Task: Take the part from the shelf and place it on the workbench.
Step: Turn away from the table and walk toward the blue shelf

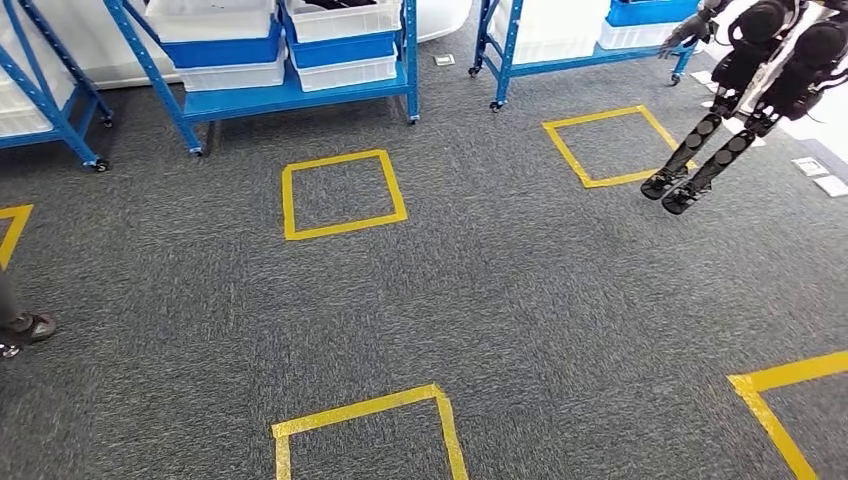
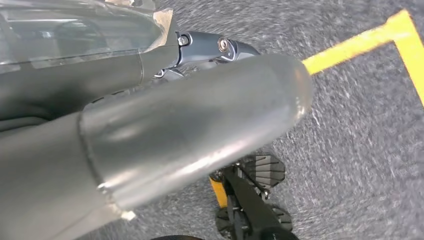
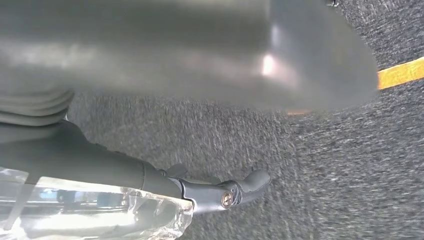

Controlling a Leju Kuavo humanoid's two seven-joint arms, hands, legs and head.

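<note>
Lying somewhere among the stacked white and blue plastic bins (image 1: pixel 330 45) on the blue steel shelf rack (image 1: pixel 300 100) at the far side of the floor, the part cannot be told apart at this range; dark contents show in the uppermost white bin (image 1: pixel 345 20), but what they are cannot be told. The rack stands on small castors, with a second blue rack (image 1: pixel 560 65) of similar bins to its right and a third rack (image 1: pixel 50 110) at the left edge.

Both robot hands hang above the grey carpet floor (image 1: pixel 520 300), well apart from the shelves. In the left wrist view, the left hand (image 2: pixel 150 125) shows a thick grey thumb and one dark finger (image 2: pixel 220 47) reaching out beyond it, beside a sheet of clear plastic (image 2: pixel 75 30). In the right wrist view, the right hand (image 3: pixel 175 50) shows a blurred thumb and one dark, slightly bent finger (image 3: pixel 240 187) next to clear plastic (image 3: pixel 100 210). The right hand is open and empty; the left is empty too, but whether its thumb and finger are apart or together cannot be told.

Yellow tape squares (image 1: pixel 345 228) mark the carpet. A second black humanoid robot (image 1: pixel 760 60) stands near the right-hand rack, and this robot's own left hand enters at the left edge.
</note>
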